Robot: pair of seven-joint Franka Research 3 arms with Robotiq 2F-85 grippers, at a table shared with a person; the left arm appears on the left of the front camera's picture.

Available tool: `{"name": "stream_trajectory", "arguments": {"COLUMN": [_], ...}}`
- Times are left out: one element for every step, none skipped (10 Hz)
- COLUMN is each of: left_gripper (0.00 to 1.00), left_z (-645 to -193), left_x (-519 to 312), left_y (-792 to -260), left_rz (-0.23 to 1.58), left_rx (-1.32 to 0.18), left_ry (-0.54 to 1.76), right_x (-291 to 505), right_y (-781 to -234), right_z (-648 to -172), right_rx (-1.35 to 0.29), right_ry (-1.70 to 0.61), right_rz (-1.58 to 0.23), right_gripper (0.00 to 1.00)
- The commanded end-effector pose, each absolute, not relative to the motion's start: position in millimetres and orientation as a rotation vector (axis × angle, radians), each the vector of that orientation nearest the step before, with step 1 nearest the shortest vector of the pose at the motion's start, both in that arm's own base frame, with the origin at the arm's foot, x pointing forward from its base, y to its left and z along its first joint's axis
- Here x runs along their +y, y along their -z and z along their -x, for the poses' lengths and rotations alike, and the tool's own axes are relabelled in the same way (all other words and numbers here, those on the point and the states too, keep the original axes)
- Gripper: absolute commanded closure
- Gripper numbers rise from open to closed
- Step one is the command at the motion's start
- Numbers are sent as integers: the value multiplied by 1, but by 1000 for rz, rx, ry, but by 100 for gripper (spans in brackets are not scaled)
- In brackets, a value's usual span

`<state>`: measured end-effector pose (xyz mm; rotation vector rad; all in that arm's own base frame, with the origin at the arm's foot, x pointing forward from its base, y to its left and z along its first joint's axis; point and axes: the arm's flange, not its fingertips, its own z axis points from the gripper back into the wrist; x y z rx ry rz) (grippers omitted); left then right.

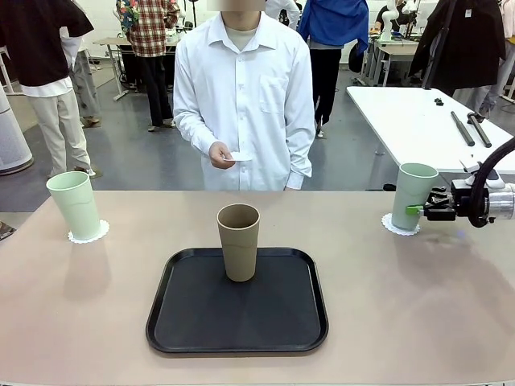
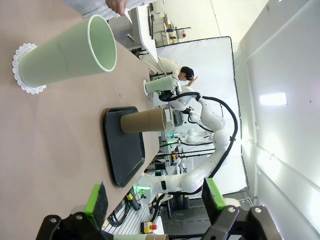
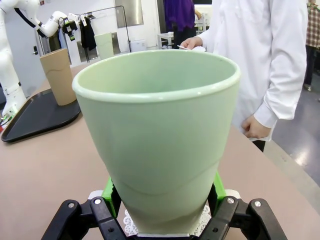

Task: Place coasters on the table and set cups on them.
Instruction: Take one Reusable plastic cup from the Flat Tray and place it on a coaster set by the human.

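Currently: right gripper (image 1: 420, 210) is clamping a pale green cup (image 1: 414, 193) standing on a coaster (image 1: 396, 228), right side of the table (image 1: 402, 305); left gripper (image 2: 155, 196) is hovering, jaws apart; brown cup (image 1: 239, 241) is sitting on black tray (image 1: 193, 322).

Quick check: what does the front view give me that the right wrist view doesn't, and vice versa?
Front: the left coaster under the left green cup, and the white side table. Right wrist: green fingers pressed on both sides of the right green cup. Both: the brown cup on the black tray, and the person's hand holding a white piece.
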<state>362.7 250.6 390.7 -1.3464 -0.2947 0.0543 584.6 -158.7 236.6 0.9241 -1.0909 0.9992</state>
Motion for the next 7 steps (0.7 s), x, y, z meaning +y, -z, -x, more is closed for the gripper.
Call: {"name": "stream_trajectory", "arguments": {"left_gripper": [0,0,0,0,0,0,0], "left_z": [-361,-361,-361,-361,-361,-361,-361], "left_x": [250,250,250,250,250,250,250], "left_y": [-393,-393,-393,-393,-393,-393,-393], "left_rz": [1346,1346,1346,1346,1346,1346,1346], "left_rx": [-305,-305,-305,-305,-305,-305,-305], "left_ry": [-54,-54,-54,-54,-54,-54,-54], "right_x": [-161,-160,-159,-158,-157,-155,-154], "right_y": [-235,-234,-234,-234,-235,-235,-236], "right_z": [-593,-594,-593,-593,-592,-591,-590], "right_rx": [-1070,-1065,-1064,-1066,-1069,-1072,-1076], "right_ry": [-994,-994,-998,-1001,-1004,-1007,-1010], "right_rz": [-968,-971,-972,-970,-971,-973,-975], "right_gripper": [18,18,18,18,18,18,18]}}
